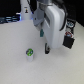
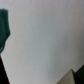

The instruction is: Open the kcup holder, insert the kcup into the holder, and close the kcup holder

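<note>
The kcup (image 1: 29,53), a small white pod with a green top, stands upright on the white table (image 1: 20,37). My gripper (image 1: 47,49) hangs low over the table to the exterior view's right of the pod, a short gap away, touching nothing; blur hides how its jaws stand. A black box that looks like the kcup holder (image 1: 69,39) sits at the exterior view's right, partly behind the white arm (image 1: 52,22). I cannot tell whether its drawer is open. The wrist view shows mostly bare table (image 2: 47,40) and a corner of the holder, but not the pod.
A tall white bottle-like object (image 1: 25,10) and dark items (image 1: 10,19) stand along the far edge at the exterior view's left. A blurred dark teal shape (image 2: 5,27) shows at the rim of the wrist view.
</note>
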You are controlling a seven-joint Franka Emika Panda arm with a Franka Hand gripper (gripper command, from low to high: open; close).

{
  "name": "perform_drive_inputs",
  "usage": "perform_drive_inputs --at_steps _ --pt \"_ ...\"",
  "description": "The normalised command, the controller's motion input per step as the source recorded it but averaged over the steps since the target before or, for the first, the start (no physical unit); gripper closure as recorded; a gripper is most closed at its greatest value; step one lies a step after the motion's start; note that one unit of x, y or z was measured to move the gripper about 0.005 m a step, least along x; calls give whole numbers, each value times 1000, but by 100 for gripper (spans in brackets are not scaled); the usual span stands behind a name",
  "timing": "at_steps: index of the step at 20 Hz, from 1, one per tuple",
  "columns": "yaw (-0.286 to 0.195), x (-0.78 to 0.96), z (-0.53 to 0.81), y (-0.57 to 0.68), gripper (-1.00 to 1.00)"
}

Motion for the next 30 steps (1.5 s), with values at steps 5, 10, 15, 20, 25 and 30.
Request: perform_drive_inputs --at_steps 5,10,15,20,25,30 --pt "-303 -210 -175 -414 -100" --pt "-303 -235 -282 -418 -100" --pt "-309 -208 -341 -414 -100" --pt "-313 -216 -413 -398 -100" --pt "-285 -92 -351 -282 -100" --pt "-220 -37 -241 -88 -100"
